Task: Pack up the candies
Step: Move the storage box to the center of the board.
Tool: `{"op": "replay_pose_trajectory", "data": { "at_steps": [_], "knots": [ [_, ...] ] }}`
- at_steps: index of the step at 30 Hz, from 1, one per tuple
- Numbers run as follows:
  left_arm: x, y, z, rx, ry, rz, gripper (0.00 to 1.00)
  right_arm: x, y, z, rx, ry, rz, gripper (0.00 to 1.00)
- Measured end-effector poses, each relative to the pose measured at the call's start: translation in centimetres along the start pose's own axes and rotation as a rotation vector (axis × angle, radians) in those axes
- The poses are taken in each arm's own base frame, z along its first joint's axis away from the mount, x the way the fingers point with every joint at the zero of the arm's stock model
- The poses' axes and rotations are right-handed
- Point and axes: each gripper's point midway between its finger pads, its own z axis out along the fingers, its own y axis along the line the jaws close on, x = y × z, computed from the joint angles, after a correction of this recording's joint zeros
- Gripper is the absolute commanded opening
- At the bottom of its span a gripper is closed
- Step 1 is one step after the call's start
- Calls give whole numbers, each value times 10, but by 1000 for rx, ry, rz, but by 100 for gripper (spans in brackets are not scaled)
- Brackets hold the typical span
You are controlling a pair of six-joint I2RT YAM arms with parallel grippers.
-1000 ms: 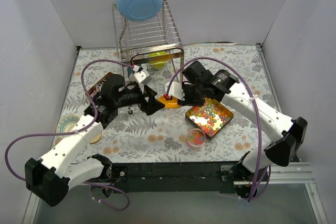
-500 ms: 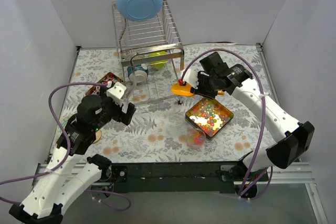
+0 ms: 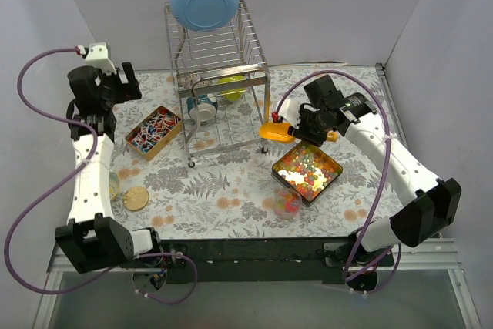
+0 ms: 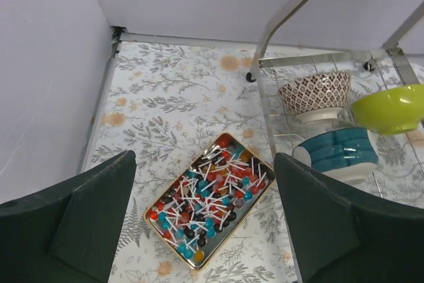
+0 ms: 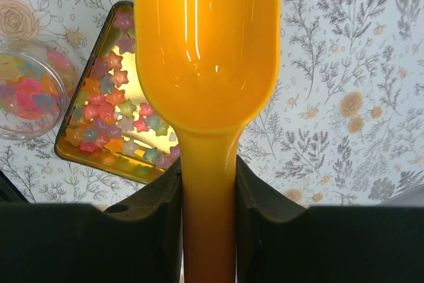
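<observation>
Small multicoloured star-shaped candies fill a gold tray [image 3: 330, 178] right of centre, also in the right wrist view [image 5: 99, 154]. A small clear round cup [image 3: 287, 203] with some candies stands at its near-left corner and shows in the right wrist view [image 5: 30, 91]. My right gripper [image 3: 299, 130] is shut on the handle of an orange scoop [image 3: 273, 130], held above the table just beyond the tray's far-left corner. The scoop bowl [image 5: 207, 44] looks empty, with the gripper [image 5: 208, 183] closed on its handle. My left gripper [image 3: 129, 84] is open and empty, high at the far left.
A second gold tray [image 3: 132, 135] of lollipops lies below the left gripper [image 4: 204, 164] and also shows in the left wrist view [image 4: 154, 225]. A wire rack [image 3: 219, 52] at the back holds a blue bowl [image 3: 204, 1], a green bowl [image 4: 391, 107], a teal mug [image 4: 338, 154] and a patterned bowl [image 4: 313, 94]. A cork coaster [image 3: 136, 198] lies near left.
My left arm has pulled back from the scoop at the centre, swung to the far left and risen. My right gripper keeps the scoop and has shifted slightly right.
</observation>
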Motion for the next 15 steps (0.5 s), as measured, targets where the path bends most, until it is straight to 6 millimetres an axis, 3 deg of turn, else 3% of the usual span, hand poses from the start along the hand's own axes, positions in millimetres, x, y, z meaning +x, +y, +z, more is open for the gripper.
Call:
{"op": "replay_pose_trajectory", "data": {
  "at_steps": [3,5,8,11,13,15],
  "knots": [
    [0,0,27,99,52,23,75,12,0,4,-17,16,28,1],
    [20,-3,49,190,134,48,72,17,-1,3,-22,18,45,1],
    [97,-7,74,334,340,85,70,24,-4,3,-20,22,65,1],
    [186,-18,66,466,555,92,68,29,-7,4,-12,22,82,1],
    [222,-24,53,527,648,89,68,34,-6,5,-14,25,93,1],
    [239,-29,44,571,687,99,67,36,-5,5,-17,27,99,1]
  ]
}}
